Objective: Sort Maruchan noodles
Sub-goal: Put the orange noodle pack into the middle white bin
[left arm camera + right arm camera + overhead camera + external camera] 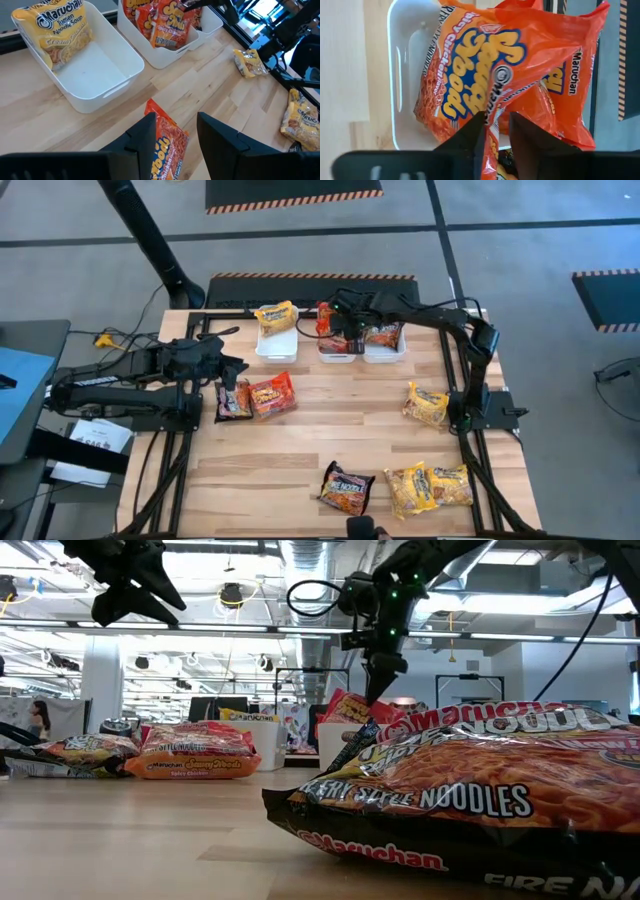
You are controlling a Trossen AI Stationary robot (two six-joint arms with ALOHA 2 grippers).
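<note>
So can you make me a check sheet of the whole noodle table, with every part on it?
Surface: wooden table, bare in the middle.
Job's things: yellow packet in the left bin; orange packets in the middle bin; more packets loose on the table, some yellow, two dark.
Clutter: nothing seen.
Pincers: right pincer over the middle bin, fingers apart around an orange packet's edge; left pincer open above a loose orange packet.
Cables: black loop on the right arm.
Surroundings: grey floor, striped mats.
</note>
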